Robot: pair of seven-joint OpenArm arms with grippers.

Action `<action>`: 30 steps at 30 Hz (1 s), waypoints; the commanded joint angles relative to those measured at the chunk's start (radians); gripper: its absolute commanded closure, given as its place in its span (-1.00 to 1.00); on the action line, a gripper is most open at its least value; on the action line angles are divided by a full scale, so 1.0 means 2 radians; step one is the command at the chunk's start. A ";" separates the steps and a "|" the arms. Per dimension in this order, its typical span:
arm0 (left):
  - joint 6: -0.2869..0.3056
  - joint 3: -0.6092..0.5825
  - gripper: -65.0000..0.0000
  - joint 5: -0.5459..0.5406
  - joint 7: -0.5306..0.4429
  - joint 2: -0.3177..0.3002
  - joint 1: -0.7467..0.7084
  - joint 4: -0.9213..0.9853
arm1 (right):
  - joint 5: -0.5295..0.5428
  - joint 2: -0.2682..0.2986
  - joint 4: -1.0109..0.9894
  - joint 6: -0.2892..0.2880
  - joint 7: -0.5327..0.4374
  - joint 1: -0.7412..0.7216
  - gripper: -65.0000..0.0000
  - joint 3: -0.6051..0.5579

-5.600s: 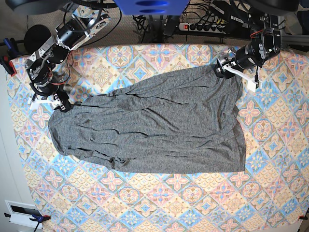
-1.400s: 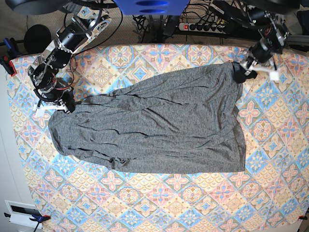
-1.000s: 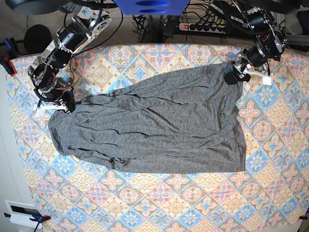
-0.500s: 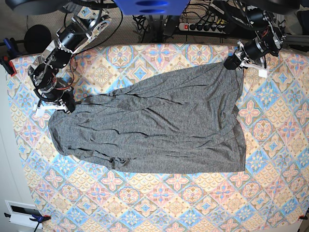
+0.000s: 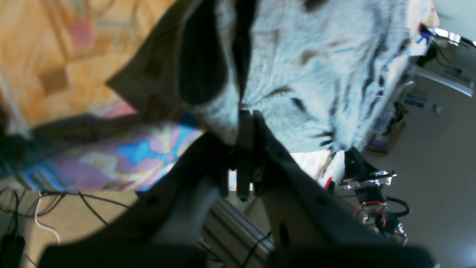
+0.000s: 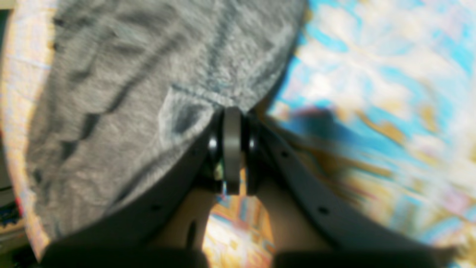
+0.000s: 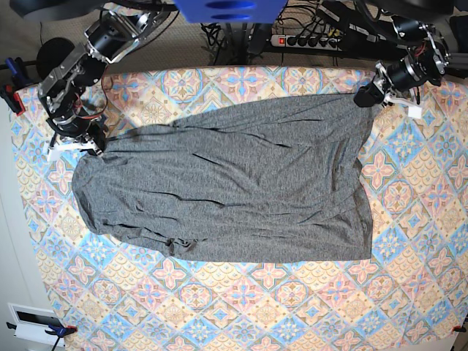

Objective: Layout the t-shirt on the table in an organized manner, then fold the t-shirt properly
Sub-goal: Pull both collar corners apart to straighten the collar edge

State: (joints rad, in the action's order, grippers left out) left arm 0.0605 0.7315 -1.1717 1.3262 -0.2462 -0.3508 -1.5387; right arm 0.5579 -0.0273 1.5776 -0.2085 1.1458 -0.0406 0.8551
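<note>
The t-shirt (image 7: 227, 183), plain dark heather-grey knit, lies spread wide and mostly flat across the middle of the bench (image 7: 307, 314), with long shallow wrinkles running side to side. Its corner toward two o'clock and its edge toward nine o'clock are drawn out taut, and small puckers gather along the lower hem. The bench wears a blue, pink and cream tile-patterned cloth, bare toward six o'clock.
</note>
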 commanded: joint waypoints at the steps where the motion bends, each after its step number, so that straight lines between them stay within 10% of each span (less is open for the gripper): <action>1: 0.002 0.003 1.00 -0.014 0.002 -0.015 0.001 -0.007 | 0.015 0.009 0.019 -0.004 -0.013 -0.007 1.00 -0.001; 24: 0.002 0.004 1.00 -0.115 -0.001 -0.049 0.031 -0.007 | 0.061 0.009 0.106 -0.003 -0.012 0.044 1.00 -0.008; 30: 0.001 0.004 1.00 -0.109 -0.001 -0.046 0.065 -0.003 | -0.002 0.009 0.106 -0.003 -0.016 -0.010 1.00 -0.058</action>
State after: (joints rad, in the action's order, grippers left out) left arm 0.0597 0.7319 -1.3651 1.3308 -0.3191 -0.2283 -1.5303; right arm 0.5499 -0.0227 1.7699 -0.2161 1.1259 -0.0643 0.7303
